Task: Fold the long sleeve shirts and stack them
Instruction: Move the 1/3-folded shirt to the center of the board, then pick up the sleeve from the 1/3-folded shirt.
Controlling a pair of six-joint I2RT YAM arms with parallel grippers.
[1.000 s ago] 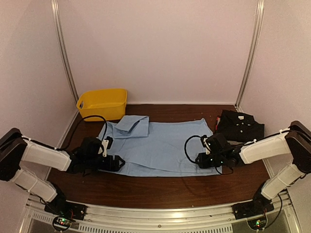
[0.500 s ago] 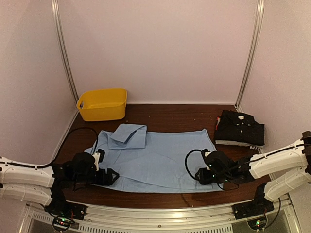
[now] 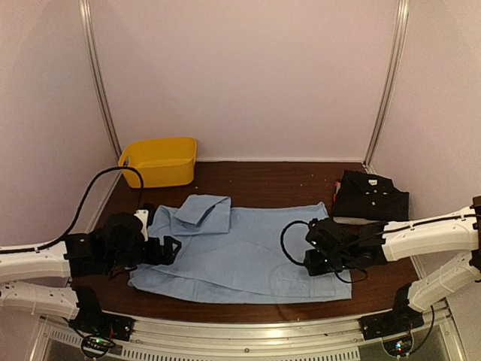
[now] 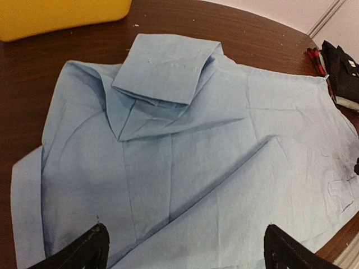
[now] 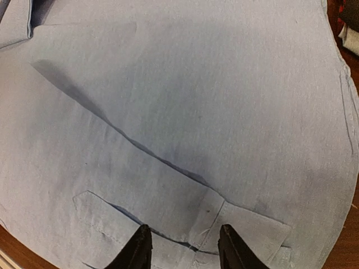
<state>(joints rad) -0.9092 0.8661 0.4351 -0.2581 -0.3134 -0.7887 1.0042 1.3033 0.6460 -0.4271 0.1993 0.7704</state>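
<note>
A light blue long sleeve shirt (image 3: 240, 252) lies spread flat across the middle of the table, collar (image 3: 201, 210) folded at the far left, a sleeve folded over its body (image 5: 168, 190). A black shirt (image 3: 370, 197) sits folded at the far right. My left gripper (image 3: 171, 250) hovers at the blue shirt's left edge, jaws wide open over the cloth (image 4: 185, 252). At the shirt's right side, my right gripper (image 3: 312, 259) stands partly open just above the sleeve cuff (image 5: 247, 230), with nothing between its fingertips (image 5: 184, 246).
A yellow plastic bin (image 3: 159, 160) stands at the back left, beyond the collar. A small red item (image 4: 315, 59) lies beside the black shirt. The blue shirt's near hem reaches close to the table's front edge (image 3: 240, 308).
The blue shirt has slid toward the front edge. My left arm dropped back, then came up by the shirt's left edge. My right gripper rose slightly and its jaws widened a little.
</note>
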